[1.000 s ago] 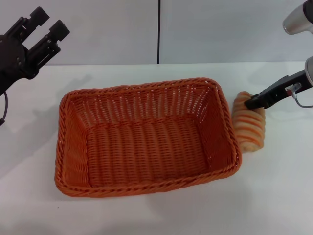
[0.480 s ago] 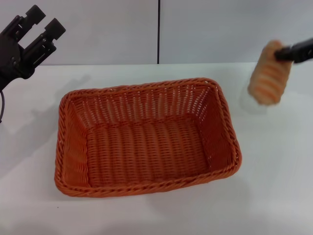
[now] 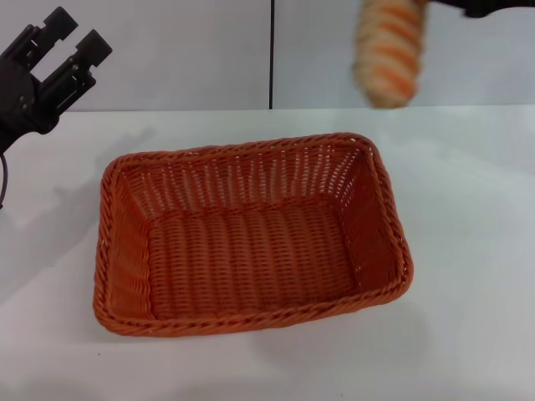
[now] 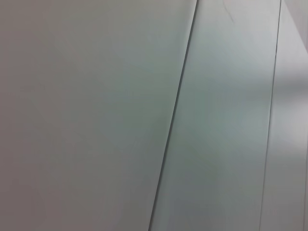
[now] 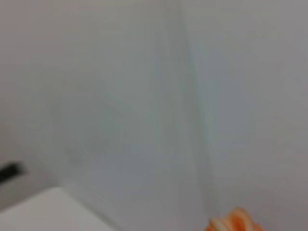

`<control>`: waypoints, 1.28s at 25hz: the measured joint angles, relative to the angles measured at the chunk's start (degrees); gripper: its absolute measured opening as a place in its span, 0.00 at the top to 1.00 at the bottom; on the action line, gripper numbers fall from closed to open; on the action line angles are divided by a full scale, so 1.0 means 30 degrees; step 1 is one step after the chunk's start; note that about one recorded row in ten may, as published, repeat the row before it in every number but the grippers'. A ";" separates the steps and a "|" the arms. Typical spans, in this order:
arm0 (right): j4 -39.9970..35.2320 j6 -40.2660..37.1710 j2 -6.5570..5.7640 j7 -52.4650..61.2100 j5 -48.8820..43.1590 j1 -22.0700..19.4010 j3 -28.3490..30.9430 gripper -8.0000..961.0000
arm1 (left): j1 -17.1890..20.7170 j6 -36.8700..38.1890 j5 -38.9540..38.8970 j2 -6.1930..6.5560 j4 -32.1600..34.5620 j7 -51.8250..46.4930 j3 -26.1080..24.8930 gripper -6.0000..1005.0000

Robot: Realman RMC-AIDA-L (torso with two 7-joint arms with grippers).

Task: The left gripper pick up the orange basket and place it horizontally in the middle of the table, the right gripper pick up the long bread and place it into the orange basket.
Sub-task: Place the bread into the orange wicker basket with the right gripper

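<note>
The orange basket (image 3: pixel 251 238) is sitting lengthwise near the middle of the table (image 3: pixel 468 251), empty. The long bread (image 3: pixel 387 52) is hanging in the air beyond the basket's far right corner, gripped at its top end by the right gripper (image 3: pixel 481 7), which is mostly cut off by the frame, so its clamp is probably closed on it. The left gripper (image 3: pixel 75 38) is hovering over the table's far left corner, fingers apart.

Bright, even light across my head view, and the white table (image 3: pixel 468 251) is nearly washed out. Soft shadows pool under the orange basket (image 3: pixel 251 242) and at lower left. The long bread (image 3: pixel 389 52) smears with motion blur up top. My right wrist view is hazy, all soft focus.
</note>
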 joint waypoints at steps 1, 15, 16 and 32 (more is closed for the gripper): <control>0.0069 -0.0022 0.0038 -0.0082 0.0395 0.0051 -0.0641 0.86 | 0.0000 0.0000 0.0000 0.0000 0.0000 0.0000 0.0000 0.29; 0.4126 -0.0564 -0.0016 -0.1201 0.0898 0.2074 -0.4385 0.88 | -0.0076 -0.0156 0.0111 0.0011 0.0000 0.0059 0.0032 0.31; 0.4241 -0.0575 -0.0033 -0.1159 0.0835 0.2138 -0.4379 0.88 | -0.0076 -0.0156 0.0111 0.0011 0.0000 0.0059 0.0032 0.31; 0.3497 -0.0833 -0.0102 -0.1353 0.0874 0.1188 -0.3206 0.37 | -0.0186 -0.0307 0.0001 0.0002 -0.0001 0.0166 0.0001 0.36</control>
